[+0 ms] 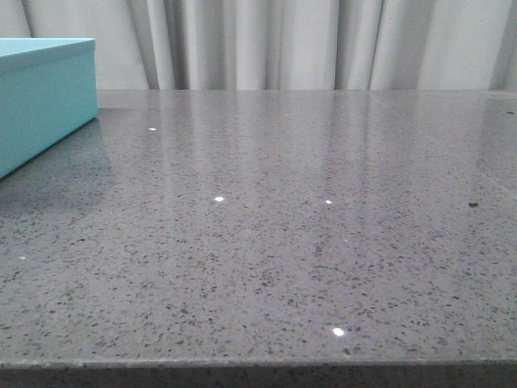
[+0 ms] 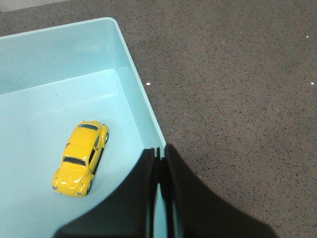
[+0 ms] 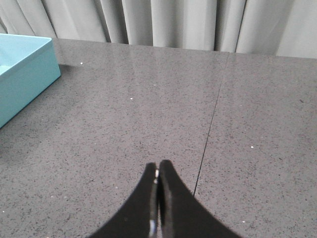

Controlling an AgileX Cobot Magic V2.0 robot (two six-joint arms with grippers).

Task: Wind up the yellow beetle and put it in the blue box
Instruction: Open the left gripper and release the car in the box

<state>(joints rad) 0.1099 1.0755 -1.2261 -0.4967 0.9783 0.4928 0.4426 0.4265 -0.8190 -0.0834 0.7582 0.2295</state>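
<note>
**Beetle in the box, both arms empty**

From where I stand, the yellow beetle (image 2: 80,158) sits on all four wheels on the floor of the blue box (image 2: 133,74), lidless from above. It lies off to one side of the left gripper (image 2: 159,153), clear of the fingertips and touching neither of them, with a strip of bare box floor between. The box wall runs just beside those tips, which hang over the rim. The left jaws are pressed together with nothing between them.

The right gripper (image 3: 158,171) hovers above the grey stone table (image 1: 283,242), well away from the box, whose corner shows far off to its side. Its jaws are closed too, and empty.

Judging by how things lie, the storing looks done; whether the spring was wound I cannot tell from here. The step in hand, as I read it, is getting the left arm out cleanly. To do that well, I would lift straight up before moving sideways, since the wall is so close to the fingertips that a sideways move could catch the rim and shove the box. Keeping the jaws closed keeps them slim and away from the car. A knock against the box could start the toy rolling.
</note>
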